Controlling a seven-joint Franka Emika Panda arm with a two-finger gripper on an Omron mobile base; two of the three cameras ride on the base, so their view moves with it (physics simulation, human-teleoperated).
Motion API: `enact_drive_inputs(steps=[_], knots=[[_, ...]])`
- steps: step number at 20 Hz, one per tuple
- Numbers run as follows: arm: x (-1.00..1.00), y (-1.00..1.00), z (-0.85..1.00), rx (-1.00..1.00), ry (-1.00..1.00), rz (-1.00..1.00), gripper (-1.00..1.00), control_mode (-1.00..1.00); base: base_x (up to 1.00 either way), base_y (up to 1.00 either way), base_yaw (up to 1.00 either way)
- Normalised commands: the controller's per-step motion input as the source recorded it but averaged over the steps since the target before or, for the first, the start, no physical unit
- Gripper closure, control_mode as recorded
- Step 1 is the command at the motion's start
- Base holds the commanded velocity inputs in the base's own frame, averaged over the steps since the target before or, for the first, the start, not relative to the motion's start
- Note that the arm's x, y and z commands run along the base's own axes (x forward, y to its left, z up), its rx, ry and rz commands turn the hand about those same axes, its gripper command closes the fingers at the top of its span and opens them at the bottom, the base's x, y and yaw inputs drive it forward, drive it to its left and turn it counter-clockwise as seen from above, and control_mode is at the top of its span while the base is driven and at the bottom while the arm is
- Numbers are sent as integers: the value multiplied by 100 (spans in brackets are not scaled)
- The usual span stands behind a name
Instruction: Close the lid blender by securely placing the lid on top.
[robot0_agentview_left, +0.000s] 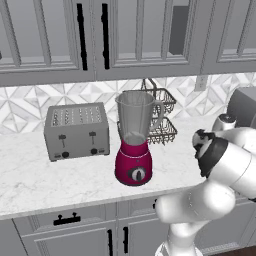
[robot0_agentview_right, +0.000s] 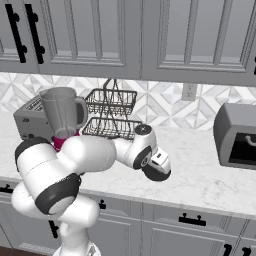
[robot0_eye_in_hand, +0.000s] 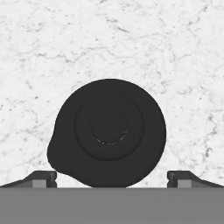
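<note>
My hand (robot0_eye_in_hand: 112, 177) is wide open, right above the black blender lid (robot0_eye_in_hand: 107, 132) on the marble tabletop (robot0_eye_in_hand: 109, 39). I should drop straight down, fingers on both sides, then squeeze.

1. My arm (robot0_agentview_right: 75, 160) is built of fat, rounded white shells with a smooth, glossy finish.
2. Dark, near-black bands ring my joints; one wraps the bulky segment in the left base view, another the elbow in the right base view.
3. My wrist ends in a round white cap with a small dark disc on its top.
4. My claw (robot0_eye_in_hand: 112, 177) has two small dark finger tips, each a flat, stepped wedge with a paler grey block at its base.
</note>
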Motion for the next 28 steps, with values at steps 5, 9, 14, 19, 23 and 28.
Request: enact_drive_inputs(steps=[5, 9, 14, 19, 23, 28], knots=[[19, -5, -14, 1, 0, 0, -100, -100, 0, 0, 0], [21, -10, -11, 2, 0, 0, -100, -100, 0, 0, 0], [19, -11, -14, 2, 0, 0, -100, -100, 0, 0, 0], [17, -6, -18, 1, 0, 0, -100, -100, 0, 0, 0], [14, -1, -25, 0, 0, 0, -100, -100, 0, 0, 0], [9, 0, -35, 0, 2, 0, 100, -100, 0, 0, 0]])
